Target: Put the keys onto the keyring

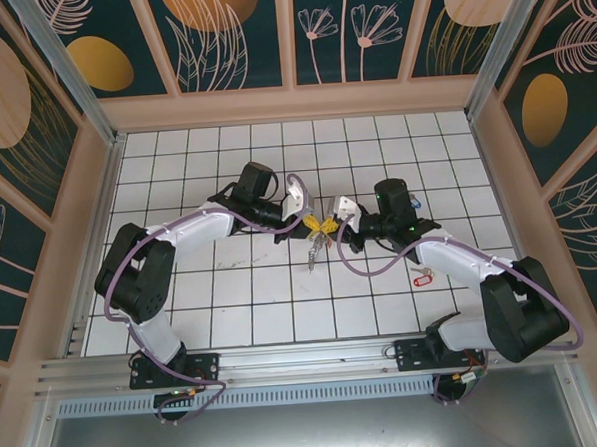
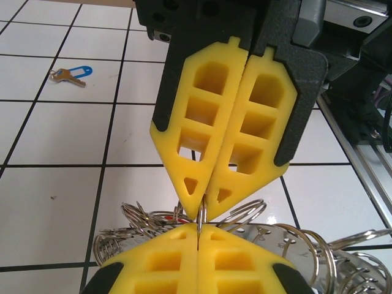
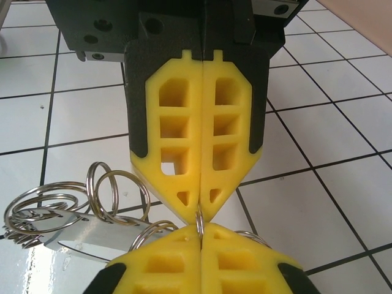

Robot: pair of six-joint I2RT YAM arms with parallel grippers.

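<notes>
Above the middle of the tiled floor my left gripper (image 1: 317, 226) and right gripper (image 1: 331, 225) meet tip to tip. Both are shut on the same small wire loop (image 2: 201, 215) of the keyring (image 2: 294, 245), which hangs below them (image 1: 313, 248). In the left wrist view my own tips (image 2: 199, 228) are at the bottom and the right gripper's fingers (image 2: 184, 177) come down from above. The right wrist view mirrors this, with the keyring's metal band and loops (image 3: 73, 229) to the left. A red-tagged key (image 1: 421, 275) lies on the floor by the right arm. A blue-tagged key (image 2: 72, 75) lies apart on a tile.
The white tiled floor (image 1: 233, 307) is walled in by patterned panels (image 1: 229, 37). An aluminium rail (image 1: 286, 359) runs along the near edge by the arm bases. Purple cables (image 1: 111, 283) loop beside both arms.
</notes>
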